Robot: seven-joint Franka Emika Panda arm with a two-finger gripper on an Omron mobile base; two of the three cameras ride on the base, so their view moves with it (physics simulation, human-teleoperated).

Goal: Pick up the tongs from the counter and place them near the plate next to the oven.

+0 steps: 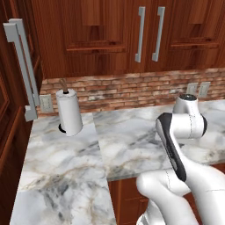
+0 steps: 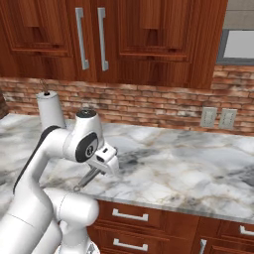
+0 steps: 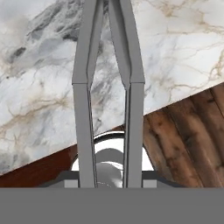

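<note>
Tongs in hand, carry to the plate not yet done

I judge the pickup finished: my tool (image 2: 94, 173) is pinched on the tongs (image 3: 108, 87), which run out ahead of it in the hand view, two grey arms side by side above the marble desk (image 2: 188, 158) and its front edge. In the right base view they hang off the desk near that edge. What's left is the carry and setting them down by the plate.
</note>
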